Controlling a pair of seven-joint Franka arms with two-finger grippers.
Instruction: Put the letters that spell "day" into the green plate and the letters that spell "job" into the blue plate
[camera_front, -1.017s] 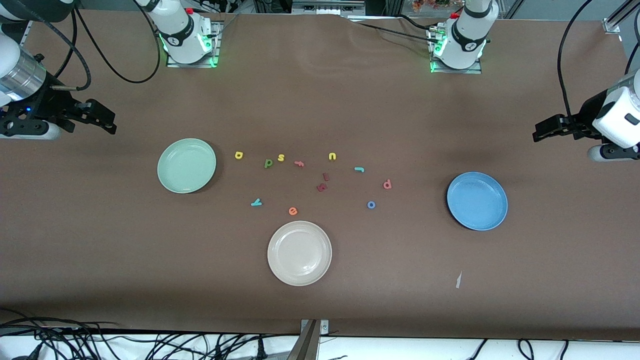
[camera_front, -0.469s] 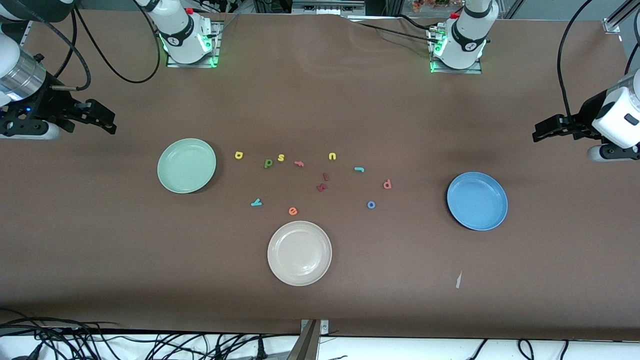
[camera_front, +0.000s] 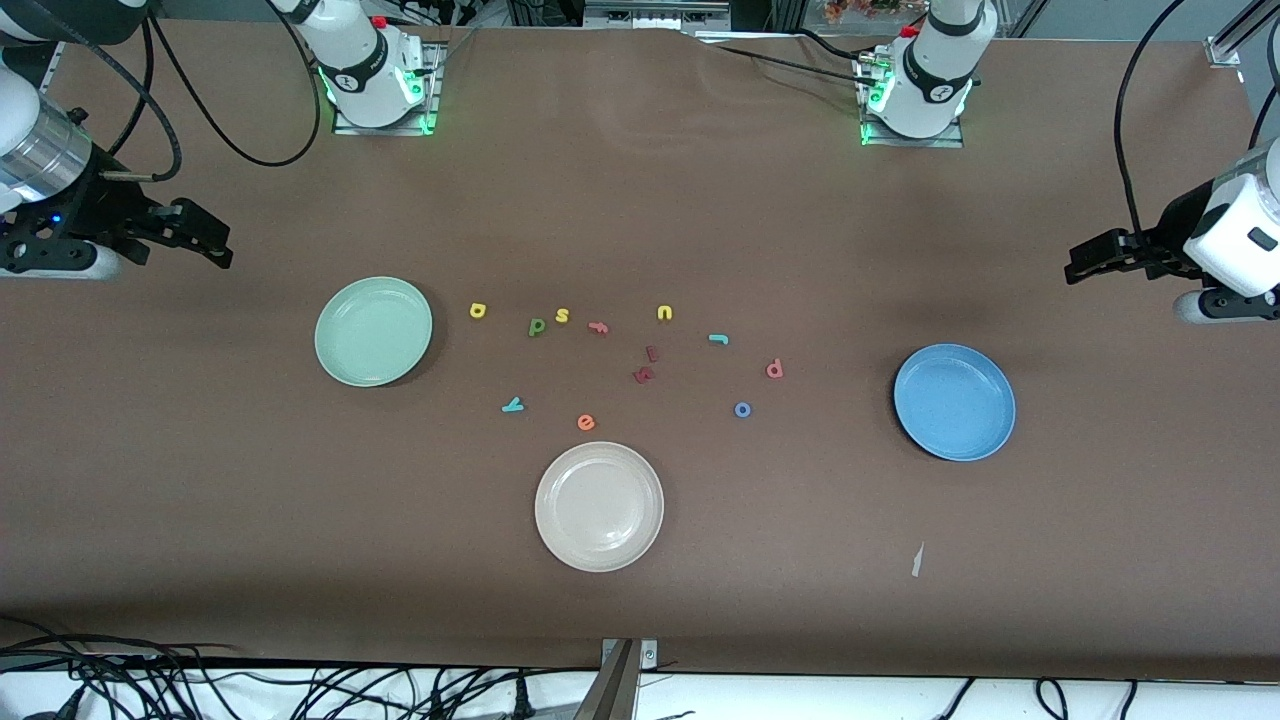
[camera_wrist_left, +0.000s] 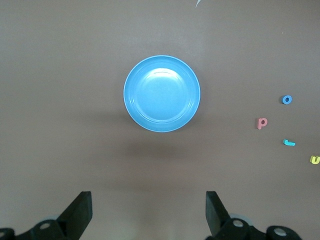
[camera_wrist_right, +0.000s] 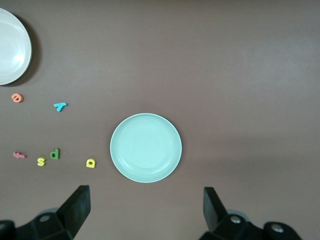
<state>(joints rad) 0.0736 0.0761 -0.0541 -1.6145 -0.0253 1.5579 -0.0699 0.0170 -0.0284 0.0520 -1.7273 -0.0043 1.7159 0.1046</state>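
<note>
The letters spelling "day", a dark green d, yellow a and teal y, are lying on the brown counter beside the round pale mint-green plate; the teal j, blue o and pinkish-red b are lying nearer the round mid-blue plate. We are watching the left pincer and right pincer waiting at the counter's ends, both wide open and empty.

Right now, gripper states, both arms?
Left gripper: open, holding nothing, up over bare table at the left arm's end, near the blue plate.
Right gripper: open, holding nothing, near the green plate.
</note>
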